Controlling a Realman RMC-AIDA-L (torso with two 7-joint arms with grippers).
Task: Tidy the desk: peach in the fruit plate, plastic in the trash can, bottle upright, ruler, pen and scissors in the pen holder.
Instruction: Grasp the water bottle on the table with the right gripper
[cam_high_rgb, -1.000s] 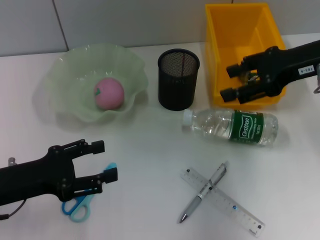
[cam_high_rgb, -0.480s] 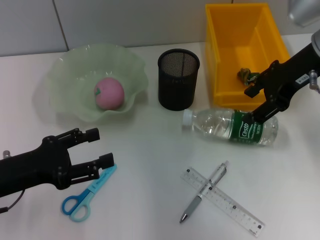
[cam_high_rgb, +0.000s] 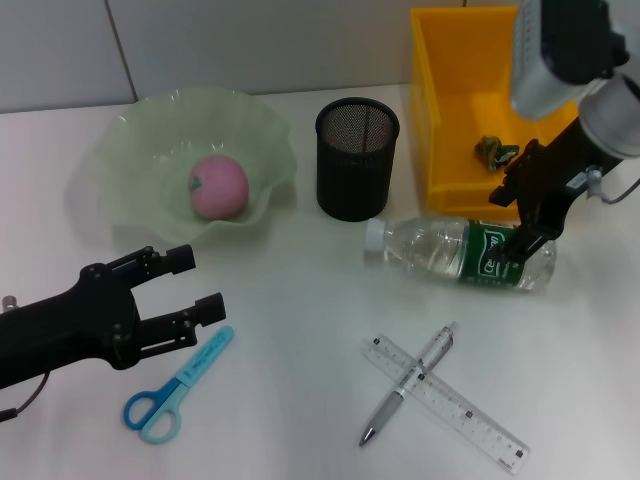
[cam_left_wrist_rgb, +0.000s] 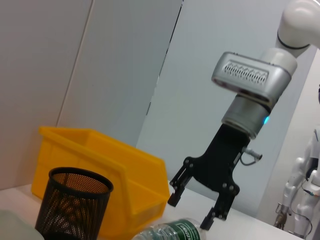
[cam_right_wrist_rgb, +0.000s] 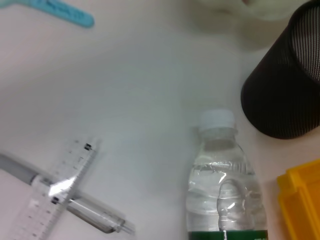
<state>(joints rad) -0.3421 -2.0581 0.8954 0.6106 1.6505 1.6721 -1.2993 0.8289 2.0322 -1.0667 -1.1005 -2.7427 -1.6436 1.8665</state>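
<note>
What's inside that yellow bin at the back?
The yellow bin holds one small crumpled greenish piece of plastic near its front end. The right gripper and its arm cover the bin's right wall and corner, so anything there is hidden.

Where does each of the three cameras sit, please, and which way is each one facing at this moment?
Head view: from the robot's head, looking down on the desk; both arms show, left gripper near the scissors, right gripper above the lying bottle.
Left wrist view: low, looking across the desk at the pen holder, yellow bin and right gripper; its own fingers are unseen.
Right wrist view: looking down on the bottle, ruler and pen; no fingers show.
All three share the bottle.
</note>
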